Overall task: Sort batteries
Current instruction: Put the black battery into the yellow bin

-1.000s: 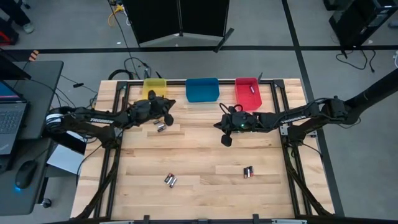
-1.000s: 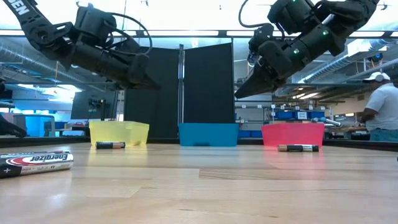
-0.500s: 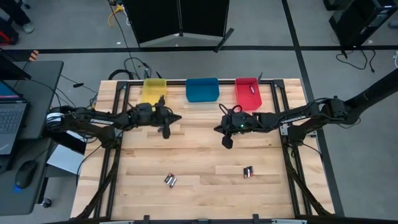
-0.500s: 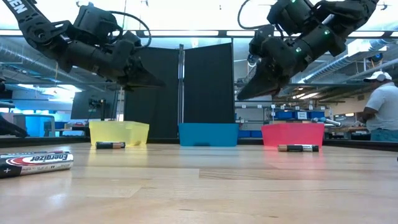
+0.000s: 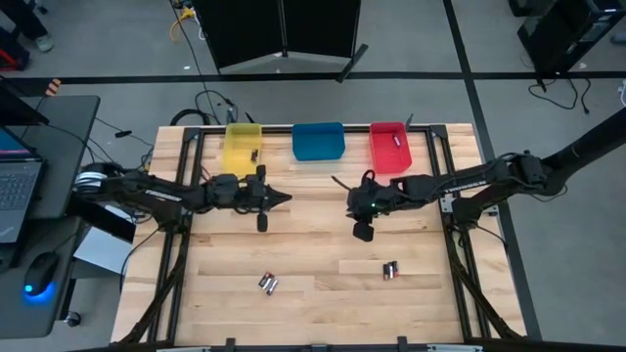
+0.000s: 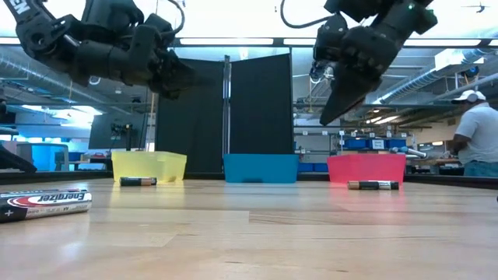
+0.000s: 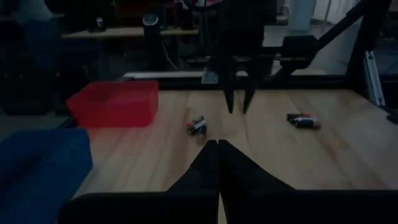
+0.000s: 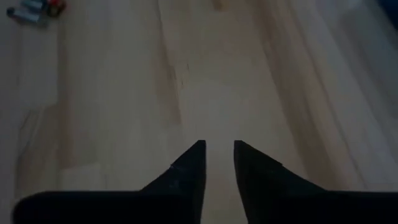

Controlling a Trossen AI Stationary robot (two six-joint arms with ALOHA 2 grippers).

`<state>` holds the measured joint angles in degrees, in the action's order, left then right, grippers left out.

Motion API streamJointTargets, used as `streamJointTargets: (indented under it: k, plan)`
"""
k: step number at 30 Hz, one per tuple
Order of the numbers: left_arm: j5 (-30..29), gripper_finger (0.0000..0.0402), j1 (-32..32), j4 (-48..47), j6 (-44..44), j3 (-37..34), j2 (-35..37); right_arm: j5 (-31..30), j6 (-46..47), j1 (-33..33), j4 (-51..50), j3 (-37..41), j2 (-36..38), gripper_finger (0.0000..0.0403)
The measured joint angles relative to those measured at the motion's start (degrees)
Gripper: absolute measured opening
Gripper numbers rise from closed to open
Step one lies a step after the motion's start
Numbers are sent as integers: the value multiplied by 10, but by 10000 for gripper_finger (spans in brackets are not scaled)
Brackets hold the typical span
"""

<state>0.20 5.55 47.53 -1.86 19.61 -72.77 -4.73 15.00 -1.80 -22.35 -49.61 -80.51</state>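
Batteries lie on their sides on the wooden table: one pair [image 5: 268,284] near the front, another pair [image 5: 391,271] to its right, and one [image 6: 138,181] in front of the yellow bin [image 5: 240,142]. One battery [image 5: 396,140] lies in the red bin [image 5: 389,147]. My left gripper [image 5: 287,198] hangs above the table left of centre, level and pointing right. It is shut and empty [image 7: 217,142]. My right gripper [image 5: 350,198] hangs opposite it, slanting down, with a small gap between its fingers [image 8: 217,144] and nothing between them.
A blue bin [image 5: 319,140] stands between the yellow and red bins along the far edge. The front pair of batteries lies close to the near edge. Black panels stand behind the table, and a person [image 6: 476,136] sits beyond its right side.
My left gripper has moved from beside the yellow bin toward the table's middle and near side, tipping up from a downward slant to about level. My right gripper has tipped more steeply downward.
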Motion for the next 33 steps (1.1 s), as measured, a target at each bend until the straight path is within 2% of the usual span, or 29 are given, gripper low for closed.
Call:
streamJointTargets:
  k: [8, 13, 17, 33]
  plan:
    - [-1, 4, -1, 111, 8, -3, -104, -12, -25, 34, -80, -6, 0, 175]
    - [-1, 4, -1, 161, 10, -3, -136, -3, -71, 69, -95, -6, 0, 201]
    - [-1, 4, -1, 164, 10, -3, -140, 8, -89, 89, -95, -6, -9, 200]
    - [1, 5, -5, 156, 10, -3, -139, 17, -140, 109, -119, -11, -152, 182]
